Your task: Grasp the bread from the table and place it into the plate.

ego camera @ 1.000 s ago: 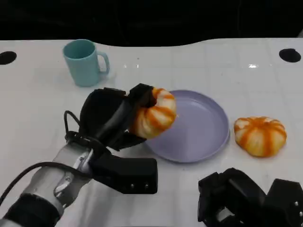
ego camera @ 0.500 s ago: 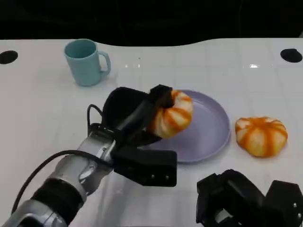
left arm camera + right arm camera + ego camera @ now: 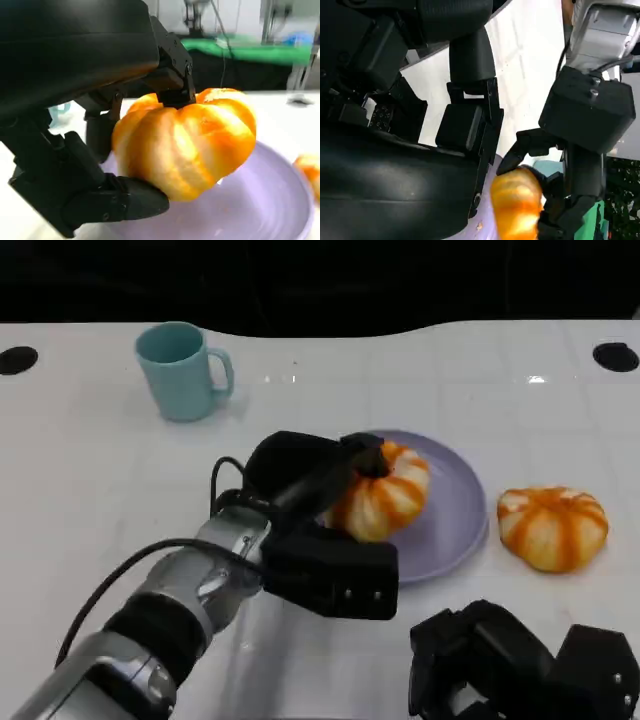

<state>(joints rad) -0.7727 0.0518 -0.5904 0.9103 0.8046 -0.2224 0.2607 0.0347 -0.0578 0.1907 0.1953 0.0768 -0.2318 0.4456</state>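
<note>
Nearest, the right hand rests low at the table's front edge, fingers curled in on nothing. Beyond it, the left hand grips an orange-striped bread over the purple plate. A second bread lies right of the plate. Farthest, a teal mug stands.

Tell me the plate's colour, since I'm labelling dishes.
The plate is plain pale lavender, with no pattern; the head view shows it best.

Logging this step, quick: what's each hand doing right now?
Left hand: holding the bread over the plate.
Right hand: holding nothing; open or closed unclear.
</note>
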